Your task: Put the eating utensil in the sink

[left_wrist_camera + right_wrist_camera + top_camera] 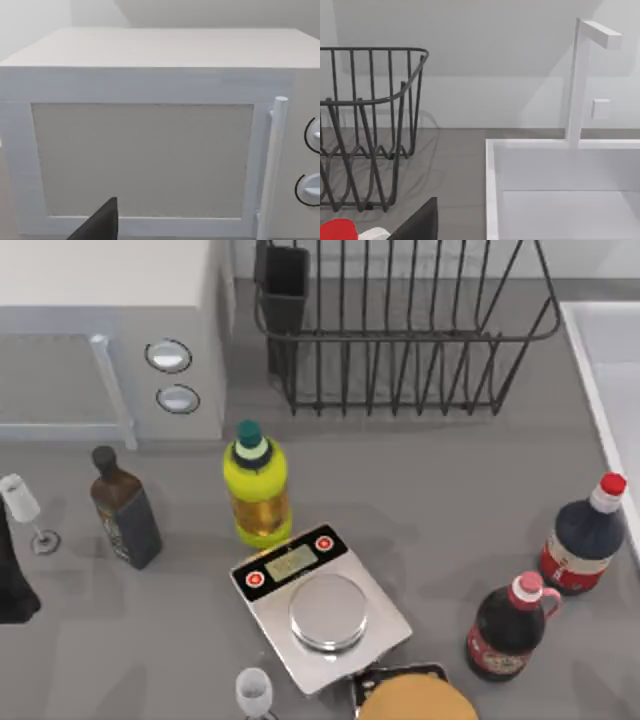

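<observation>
Grey table is shown with the sink point(588, 370) at its right edge, no eating utensil can be made out, and since the grip state of the left gripper point(100, 222) and the right gripper point(420, 220) cannot be told, the utensil should be found before any reach is made.

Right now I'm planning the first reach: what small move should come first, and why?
Probably swing the right hand toward the dark caddy on the rack to look inside: it seems the likeliest place for a utensil, and that arm's camera faces the rack and the sink.
</observation>
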